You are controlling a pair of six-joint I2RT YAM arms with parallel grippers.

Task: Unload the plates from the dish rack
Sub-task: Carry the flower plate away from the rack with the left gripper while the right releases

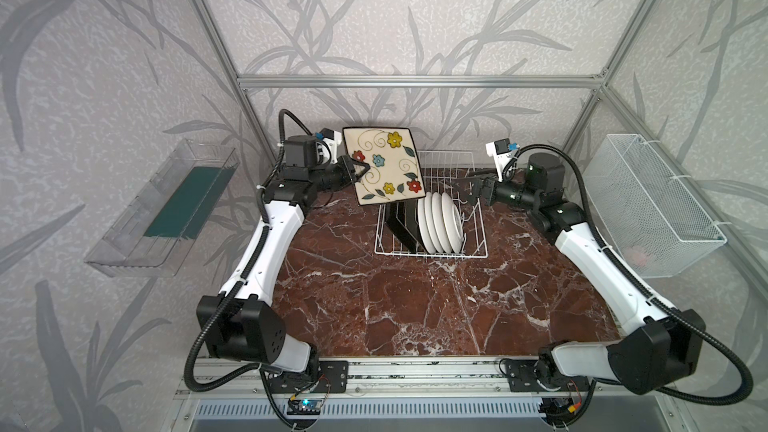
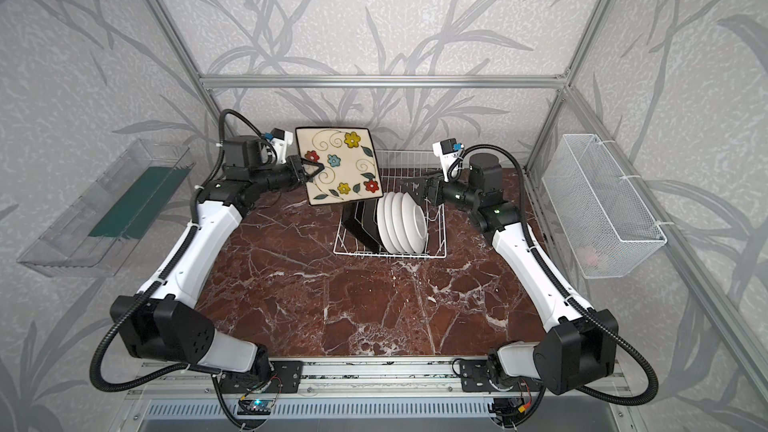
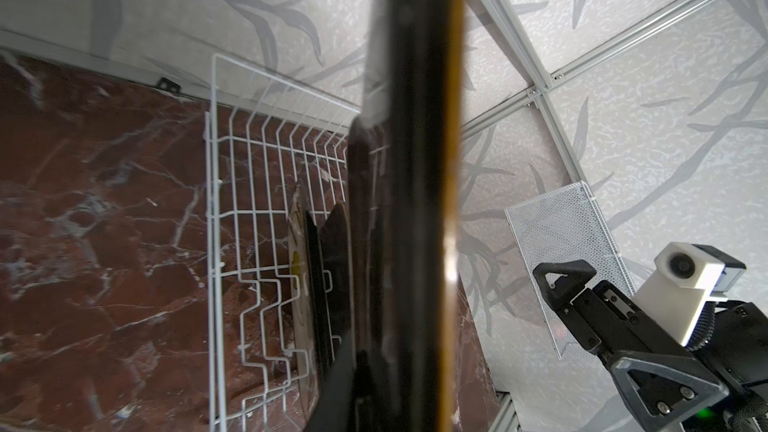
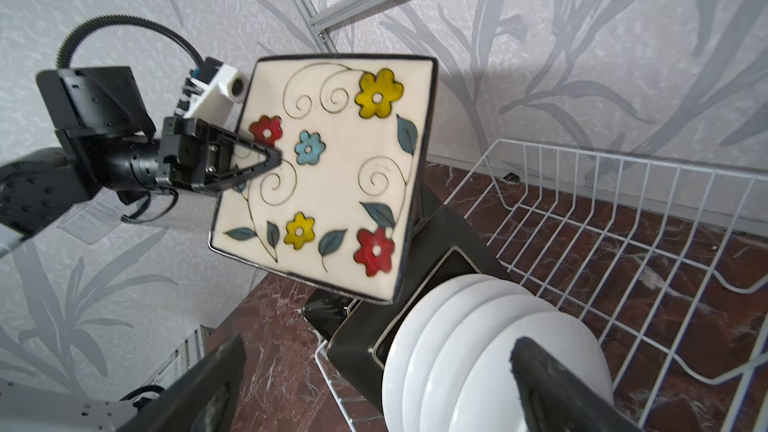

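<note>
Square plate (image 1: 384,168) clamped in left gripper (image 1: 362,169) — raised above dish rack (image 1: 444,162), right gripper (image 1: 471,191) wide open

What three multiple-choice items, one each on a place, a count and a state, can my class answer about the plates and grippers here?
1. Where is the flowered square plate?
A. standing in the dish rack
B. in the air, in the left gripper
C. in the right gripper

2. How many round white plates stand in the dish rack?
A. two
B. four
C. six

3. How are the right gripper's jaws?
A. shut on a round plate
B. shut on nothing
C. open, holding nothing

Key:
1 B, the left gripper pinches the plate's edge.
2 B, four white discs stand side by side.
3 C, its fingers stand wide apart in the right wrist view.
</note>
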